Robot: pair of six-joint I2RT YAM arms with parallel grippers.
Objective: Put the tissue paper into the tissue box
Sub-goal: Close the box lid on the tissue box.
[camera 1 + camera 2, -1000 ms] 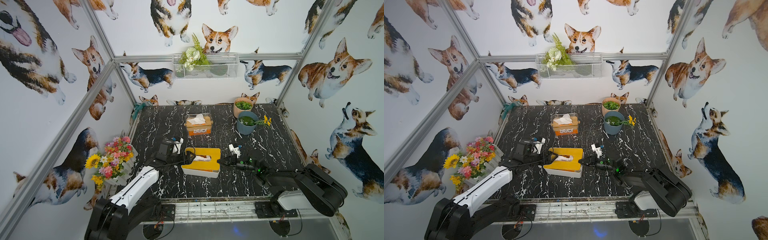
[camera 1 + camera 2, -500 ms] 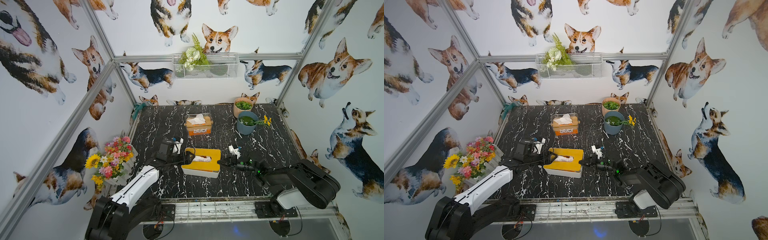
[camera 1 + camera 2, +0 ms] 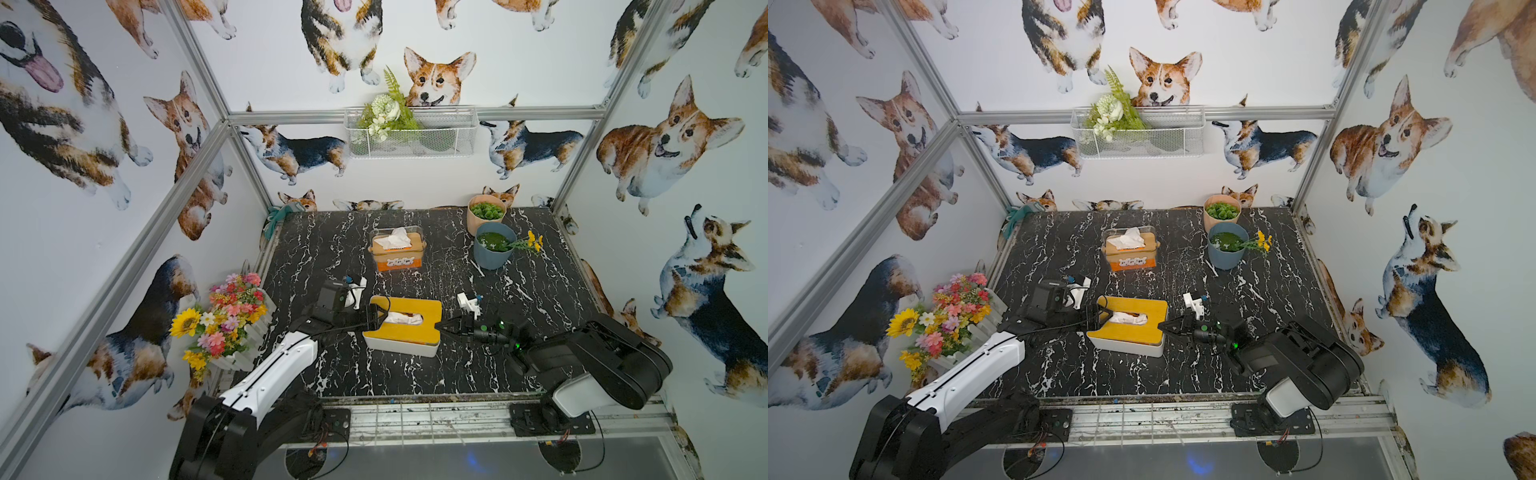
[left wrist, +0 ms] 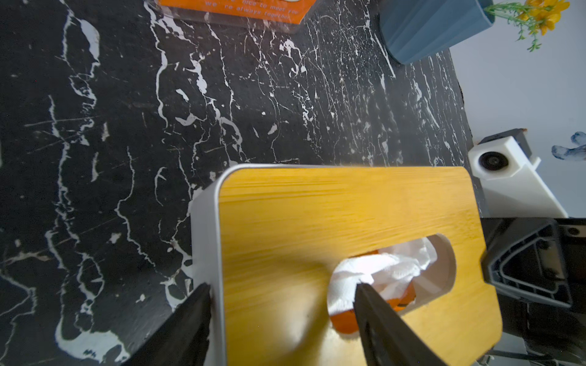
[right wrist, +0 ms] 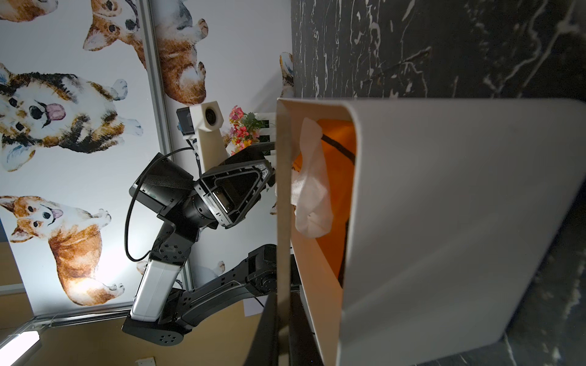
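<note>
The tissue box [image 3: 399, 347] is white with a yellow wooden lid [image 3: 415, 307] and stands mid-table in both top views [image 3: 1121, 347]. My right gripper [image 3: 440, 328] is shut on the lid's right edge [image 5: 283, 221], holding that end raised off the box. Inside lies the orange tissue paper pack [image 5: 336, 158], and its white sheet [image 4: 380, 272] pokes up through the lid's slot. My left gripper [image 4: 283, 286] is open over the lid's left end. One fingertip [image 4: 203, 294] is outside the box wall; the other touches the white sheet at the slot.
A second, orange tissue box [image 3: 395, 251] with a clear cover stands further back. A blue pot [image 3: 492, 249] and a pink pot [image 3: 485, 214] are at the back right. A flower planter [image 3: 226, 320] stands at the left edge.
My left gripper's jaws have narrowed around the lid's left end. The right arm's body has shifted a little while its gripper stays on the lid.
</note>
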